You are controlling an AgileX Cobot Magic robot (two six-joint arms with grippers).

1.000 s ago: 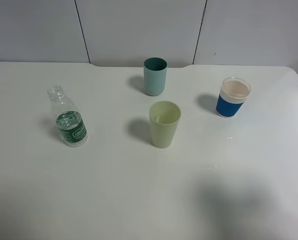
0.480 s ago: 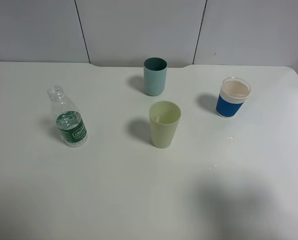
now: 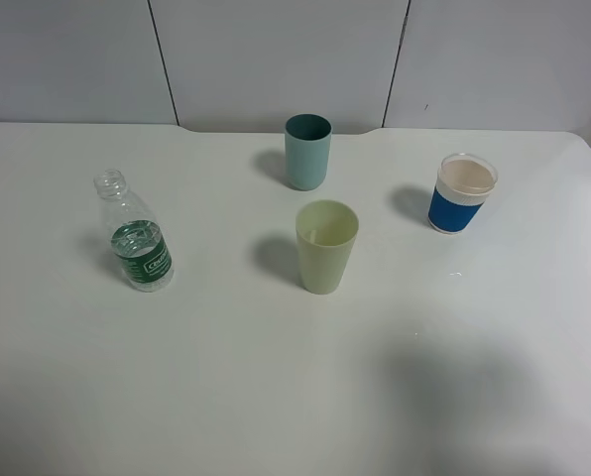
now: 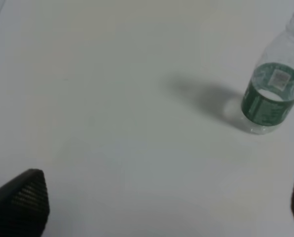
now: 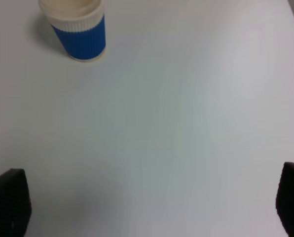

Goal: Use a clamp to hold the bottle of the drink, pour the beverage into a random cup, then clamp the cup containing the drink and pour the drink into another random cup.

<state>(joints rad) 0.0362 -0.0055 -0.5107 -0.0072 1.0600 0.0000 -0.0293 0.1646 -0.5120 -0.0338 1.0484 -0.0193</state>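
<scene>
Now, part-full bottle (image 3: 137, 243), three cups (image 3: 326, 248), left claw (image 4: 159, 202) released, right claw (image 5: 149, 205) released

bottle (image 3: 135, 236) upright, left | teal cup (image 3: 307, 151) behind green cup (image 3: 326, 246) | blue cup (image 3: 462, 193) right

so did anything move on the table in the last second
Nothing visibly changed. The bottle, the teal cup, the light green cup and the blue-sleeved cup all stand upright where they were, apart from one another and untouched.
</scene>
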